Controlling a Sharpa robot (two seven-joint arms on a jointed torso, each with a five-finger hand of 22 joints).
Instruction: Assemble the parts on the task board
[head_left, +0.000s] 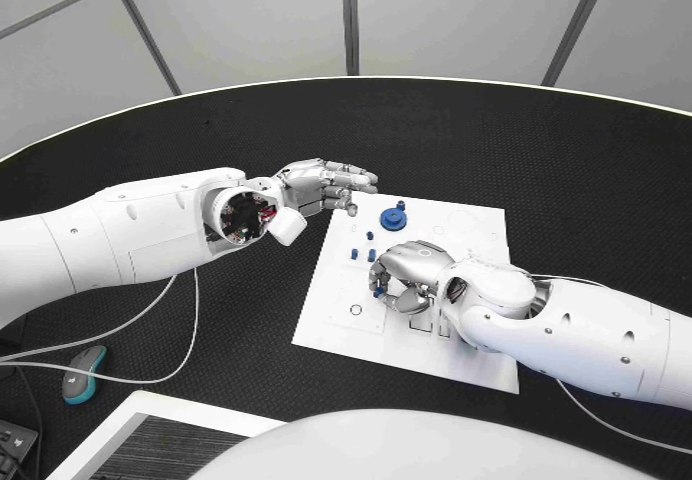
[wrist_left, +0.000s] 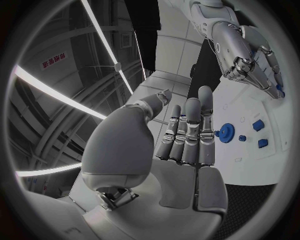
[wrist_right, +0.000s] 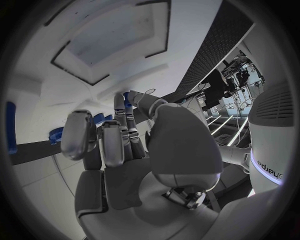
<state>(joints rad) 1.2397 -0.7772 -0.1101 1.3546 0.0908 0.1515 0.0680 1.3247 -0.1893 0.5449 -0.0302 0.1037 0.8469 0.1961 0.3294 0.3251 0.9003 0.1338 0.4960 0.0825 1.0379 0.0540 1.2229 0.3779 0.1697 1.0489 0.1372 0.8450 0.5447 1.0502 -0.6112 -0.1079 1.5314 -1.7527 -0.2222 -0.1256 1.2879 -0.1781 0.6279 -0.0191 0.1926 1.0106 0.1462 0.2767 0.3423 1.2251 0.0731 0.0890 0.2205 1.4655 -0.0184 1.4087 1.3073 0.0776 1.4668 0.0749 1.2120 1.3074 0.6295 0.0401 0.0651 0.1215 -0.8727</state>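
The white task board (head_left: 476, 235) lies in the middle of the black table. A blue gear (head_left: 392, 218) stands near its far left corner, and small blue parts (head_left: 353, 254) sit just in front of it. My left hand (head_left: 325, 186) hovers at that far left corner, fingers stretched side by side, holding nothing. The left wrist view shows the gear (wrist_left: 226, 132) and small parts (wrist_left: 257, 125) to the right of my left fingers (wrist_left: 190, 107). My right hand (head_left: 408, 272) hangs over the board's middle, fingers curled. It pinches a small blue part (wrist_right: 127, 98) between thumb and finger.
A thin white cable (head_left: 173, 340) loops across the table on the left. A grey-blue mouse-shaped object (head_left: 84, 373) lies near the front left edge. A white-rimmed tray (head_left: 123, 430) sits at the front. Outlined recesses (head_left: 355, 310) mark the board's near left part.
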